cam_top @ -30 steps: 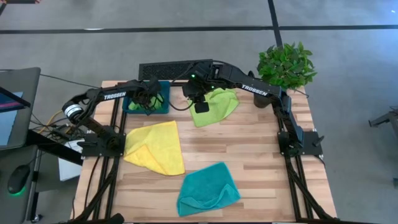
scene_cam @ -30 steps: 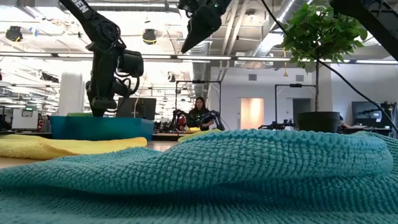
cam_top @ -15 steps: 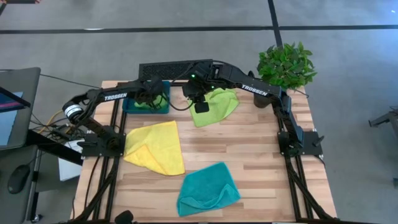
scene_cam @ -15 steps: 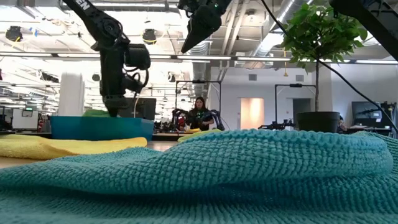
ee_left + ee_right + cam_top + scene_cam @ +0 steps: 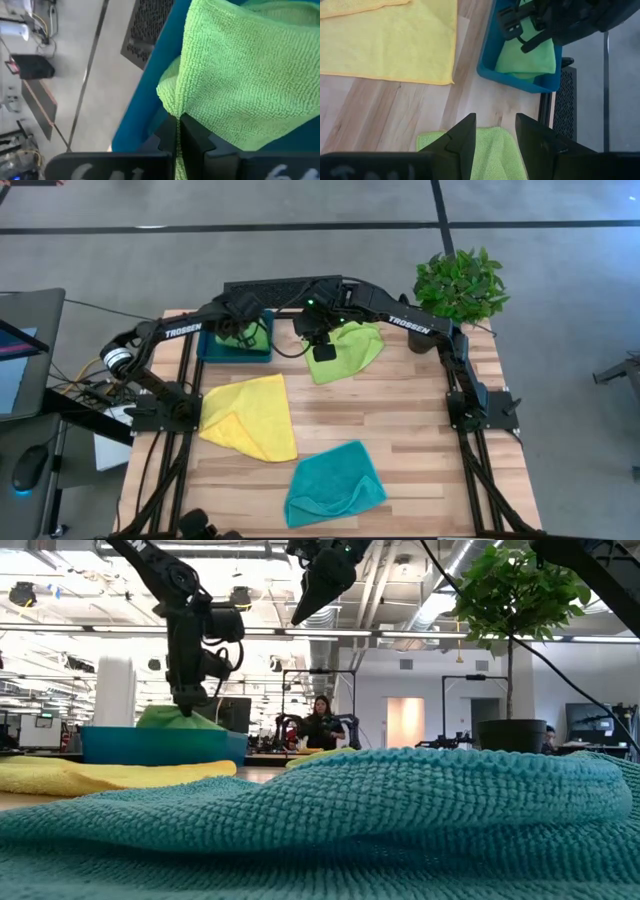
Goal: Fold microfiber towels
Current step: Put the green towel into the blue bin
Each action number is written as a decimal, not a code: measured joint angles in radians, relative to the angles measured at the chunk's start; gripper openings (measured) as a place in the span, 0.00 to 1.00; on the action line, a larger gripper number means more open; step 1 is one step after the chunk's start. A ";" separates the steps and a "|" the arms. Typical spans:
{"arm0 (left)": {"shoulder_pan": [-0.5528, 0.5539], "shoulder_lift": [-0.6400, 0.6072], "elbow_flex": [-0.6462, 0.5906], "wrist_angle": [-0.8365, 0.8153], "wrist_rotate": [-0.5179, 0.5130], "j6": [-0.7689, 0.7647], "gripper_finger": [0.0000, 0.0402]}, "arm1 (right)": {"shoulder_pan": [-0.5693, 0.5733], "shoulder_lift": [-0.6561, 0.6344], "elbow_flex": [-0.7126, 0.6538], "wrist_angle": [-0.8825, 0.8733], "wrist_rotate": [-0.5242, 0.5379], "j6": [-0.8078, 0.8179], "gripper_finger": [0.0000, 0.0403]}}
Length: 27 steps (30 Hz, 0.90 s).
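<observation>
Towels: none visibly folded; yellow towel point(image 5: 250, 416) and teal towel point(image 5: 334, 484) lie loose.
Left tool point(image 5: 178, 131): pinching lime towel point(image 5: 240, 70) in tray point(image 5: 208, 350).
Right tool point(image 5: 494, 131): parted, empty.

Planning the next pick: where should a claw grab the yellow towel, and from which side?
Take the yellow towel at its doubled-over corner on the left arm's side, from above. The fold there raises a thicker edge; the rest lies flat on the table.

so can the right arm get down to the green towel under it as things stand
Probably yes: the right tool hangs part open high above the green towel, nothing lying between them. The left tool is off at the tray.
</observation>
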 joint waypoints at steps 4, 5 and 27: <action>0.032 0.000 -0.010 0.000 0.002 -0.017 0.00 | 0.000 0.000 0.000 0.000 0.000 0.000 0.40; 0.040 0.000 -0.010 0.000 0.005 -0.025 0.00 | 0.000 0.000 0.000 0.000 0.000 0.000 0.40; 0.073 0.000 -0.010 0.026 0.046 -0.020 0.31 | 0.000 0.000 0.000 0.000 0.000 -0.002 0.40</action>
